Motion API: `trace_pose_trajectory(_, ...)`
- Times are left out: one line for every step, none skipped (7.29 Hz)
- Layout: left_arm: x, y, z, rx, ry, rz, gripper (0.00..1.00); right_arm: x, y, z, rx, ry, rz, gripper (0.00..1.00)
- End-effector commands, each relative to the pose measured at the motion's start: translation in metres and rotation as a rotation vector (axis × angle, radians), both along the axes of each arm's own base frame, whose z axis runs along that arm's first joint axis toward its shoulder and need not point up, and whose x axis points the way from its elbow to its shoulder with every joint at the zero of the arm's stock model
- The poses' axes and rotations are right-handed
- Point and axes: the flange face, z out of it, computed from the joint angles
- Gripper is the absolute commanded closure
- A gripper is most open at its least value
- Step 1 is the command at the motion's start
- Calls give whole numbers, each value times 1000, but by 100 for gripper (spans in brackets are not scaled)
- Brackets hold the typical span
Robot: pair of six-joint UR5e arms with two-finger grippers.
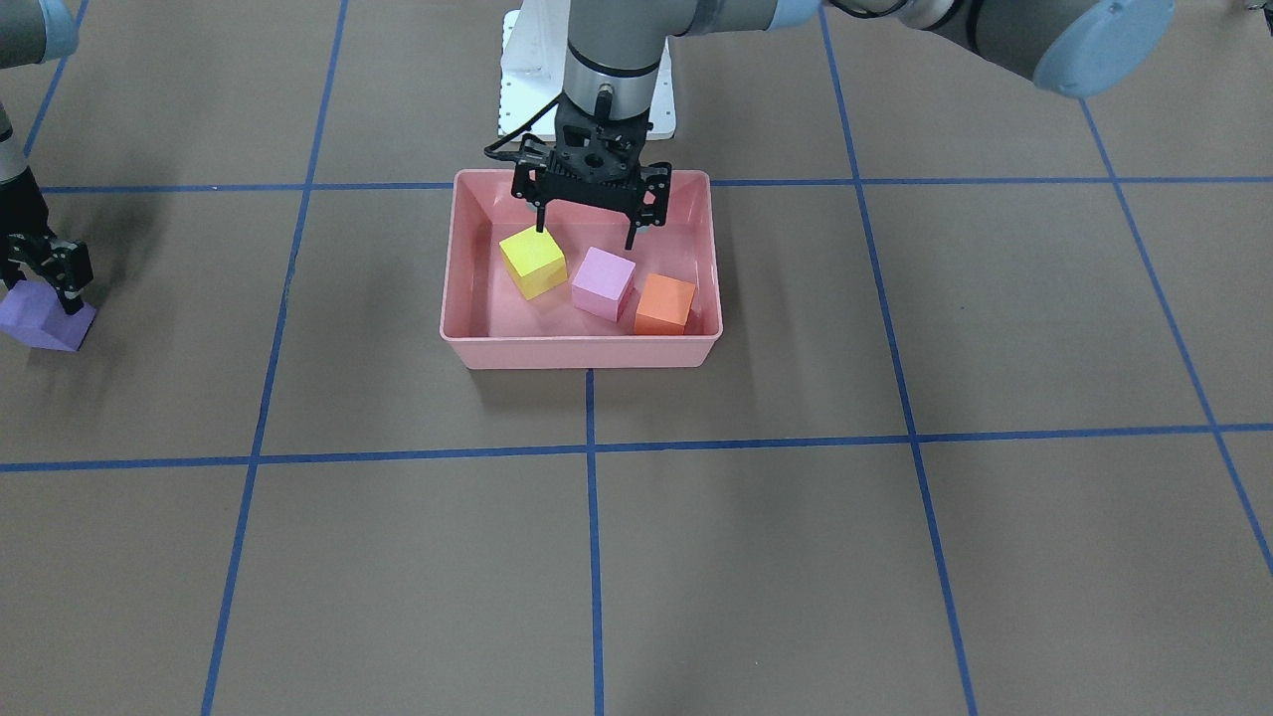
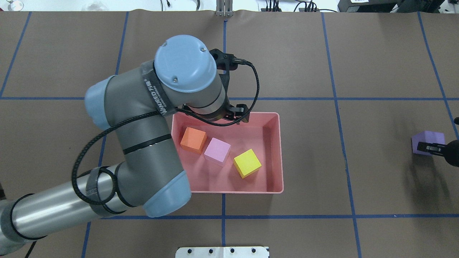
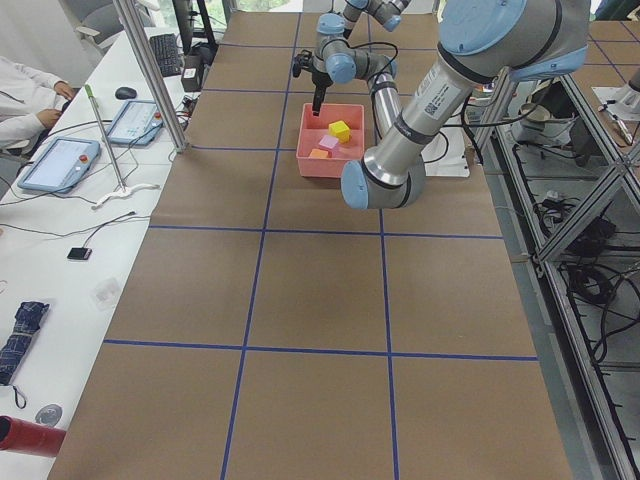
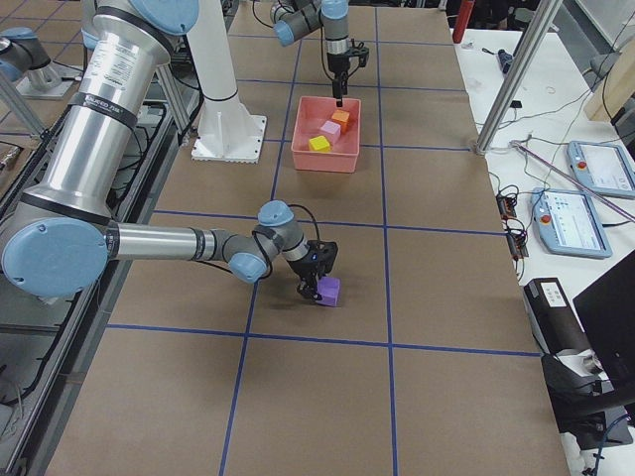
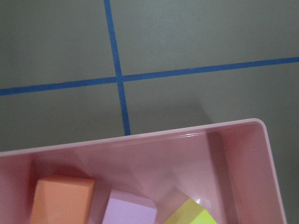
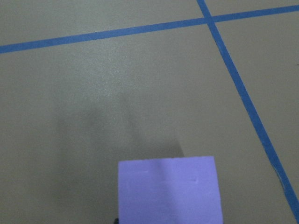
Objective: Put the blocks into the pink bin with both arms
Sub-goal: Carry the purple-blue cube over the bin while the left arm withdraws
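Pink bin point(image 1: 582, 350) has the yellow block point(image 1: 533, 261), lilac block point(image 1: 603, 283) and orange block point(image 1: 664, 303) inside. Left hand point(image 1: 585, 239) hangs over it, fingers apart. Right hand point(image 1: 50, 288) is clamped on the purple block point(image 1: 40, 320), well off to the side.

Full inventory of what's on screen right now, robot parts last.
pink bin: 1, salmon pink, table centre
yellow block: 1, yellow, inside the bin
lilac block: 1, light pink, inside the bin, between yellow and orange
orange block: 1, orange, inside the bin
purple block: 1, purple, outside the bin, far to the robot's right
table: 1, brown, blue tape grid
base plate: 1, white, robot's side of the bin
left gripper: 1, black, open and empty over the bin
right gripper: 1, black, at the purple block; grip unclear
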Motion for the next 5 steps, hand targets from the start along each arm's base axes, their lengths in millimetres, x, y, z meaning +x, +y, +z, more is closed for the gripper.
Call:
trace_pose_trajectory(-74,-24,57,84,-38,64,0,-23,-19,-53,74,-92,-17,100)
trace_pose_trajectory(-110,-36,88,115,-55,111,0,-33,-23,-82,103,-147,-47,100)
trace_pose_trajectory(-145,-46,117,153,-83,145,0,-39,-31,-113,123,-220,-84,100)
trace_pose_trajectory(-188,-60,156,190,-121,185,0,-42,-40,-148,150,-294,-105,100)
trace_pose_trajectory(-232,-73,199,221,-157,226,0,-56,-52,-184,176,-333,-119,100)
